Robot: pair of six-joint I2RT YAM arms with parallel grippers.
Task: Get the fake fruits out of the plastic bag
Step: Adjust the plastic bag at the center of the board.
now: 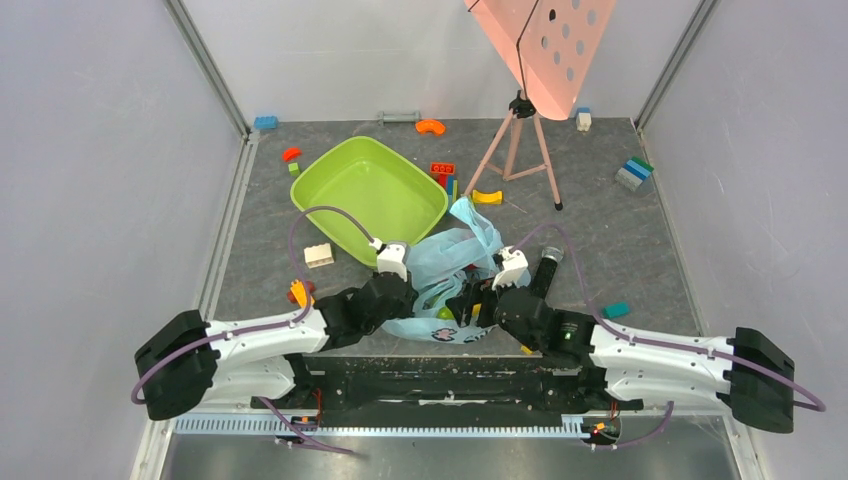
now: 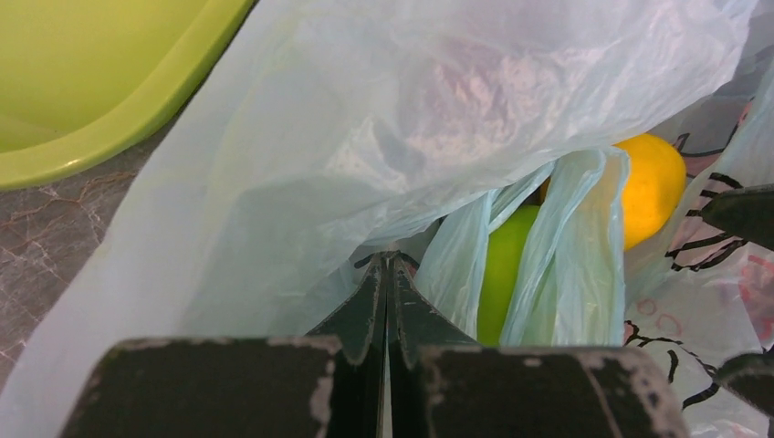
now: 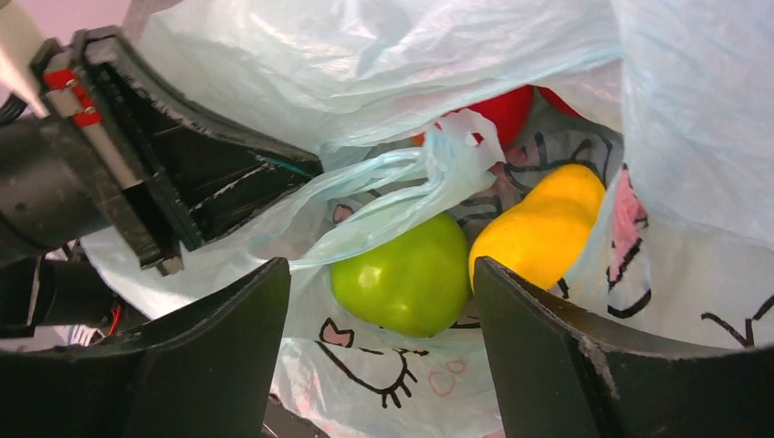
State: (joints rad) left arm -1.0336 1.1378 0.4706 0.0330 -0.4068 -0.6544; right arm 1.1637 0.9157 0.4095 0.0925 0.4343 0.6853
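The plastic bag (image 1: 450,255) lies crumpled between my two grippers, light blue with cartoon prints. My left gripper (image 2: 390,258) is shut at the bag's mouth; its fingers (image 3: 228,182) show at the upper left of the right wrist view. Inside the bag (image 3: 438,55) sit a green apple (image 3: 402,278), a yellow lemon (image 3: 538,228) and part of a red fruit (image 3: 502,111). My right gripper (image 3: 379,265) is open at the bag's mouth, with the apple just ahead between its fingers and not touched. The apple (image 2: 500,269) and lemon (image 2: 653,187) also show through the left wrist view.
A lime-green tub (image 1: 330,170) stands behind the bag to the left. A pink tripod (image 1: 520,150) with a perforated pink panel rises at the back. Small toy blocks (image 1: 633,172) lie scattered about, and a black cylinder (image 1: 547,270) lies by the right gripper.
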